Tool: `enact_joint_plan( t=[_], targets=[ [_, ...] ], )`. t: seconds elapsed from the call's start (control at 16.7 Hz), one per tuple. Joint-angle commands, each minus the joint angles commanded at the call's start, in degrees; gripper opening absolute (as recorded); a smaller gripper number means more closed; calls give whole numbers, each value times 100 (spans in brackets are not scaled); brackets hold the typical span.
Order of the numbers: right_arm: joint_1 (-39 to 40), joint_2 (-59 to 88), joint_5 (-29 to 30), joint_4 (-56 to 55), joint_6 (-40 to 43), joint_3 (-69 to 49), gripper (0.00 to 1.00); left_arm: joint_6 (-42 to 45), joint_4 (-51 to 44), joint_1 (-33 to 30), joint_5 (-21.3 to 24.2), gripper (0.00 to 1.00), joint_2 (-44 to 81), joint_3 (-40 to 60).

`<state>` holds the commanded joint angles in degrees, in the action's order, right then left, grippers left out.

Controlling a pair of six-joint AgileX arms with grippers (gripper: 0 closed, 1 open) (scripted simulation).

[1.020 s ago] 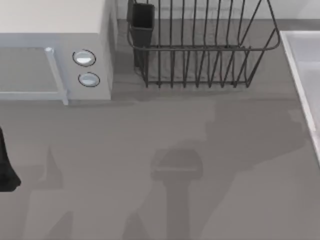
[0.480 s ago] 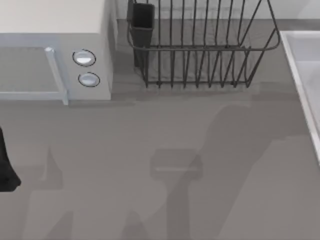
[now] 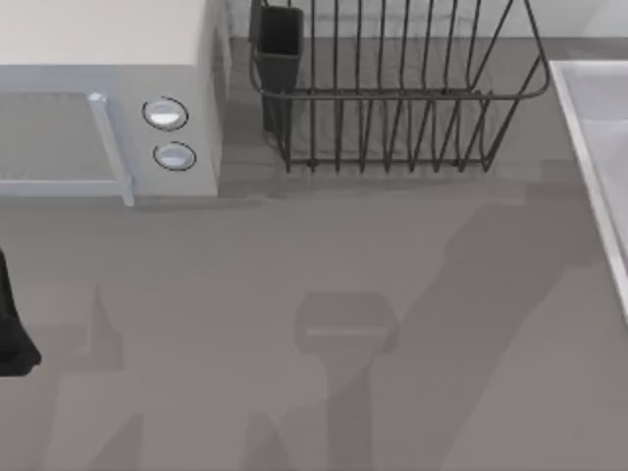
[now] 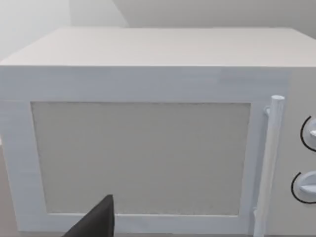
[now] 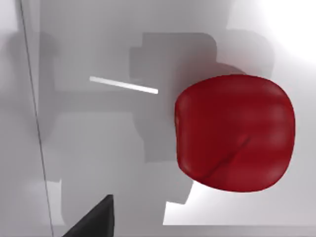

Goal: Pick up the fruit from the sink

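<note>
On the pale floor of the light grey-white rectangular sink (image 5: 98, 148) lies the glossy, round, bright-red fruit (image 5: 234, 133), judged light, firm and slippery, best gripped across its widest part; whether the right gripper is parted cannot be told.

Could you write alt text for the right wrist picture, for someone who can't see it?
A glossy red fruit lies on the pale grey floor of a sink, seen from close above with blocky shadows falling around it. A dark fingertip of the right gripper pokes in at the edge of the picture, apart from the fruit.
</note>
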<state>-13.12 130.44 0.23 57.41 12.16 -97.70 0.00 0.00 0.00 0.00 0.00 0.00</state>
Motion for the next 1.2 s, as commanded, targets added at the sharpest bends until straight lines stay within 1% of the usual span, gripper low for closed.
enact_joint_plan(
  t=[0.36,0.48,0.72,1.2],
  targets=[
    [-15,941,10,-1699,-12,671,100,0,0,0,0,100,0,0],
    [-19,1138,12,-1967,-14,799,100,0,0,0,0,100,0,0],
    [-20,1172,12,-2008,-14,820,100,0,0,0,0,100,0,0],
    [-20,1172,12,-2008,-14,820,40,0,0,0,0,100,0,0]
  ],
)
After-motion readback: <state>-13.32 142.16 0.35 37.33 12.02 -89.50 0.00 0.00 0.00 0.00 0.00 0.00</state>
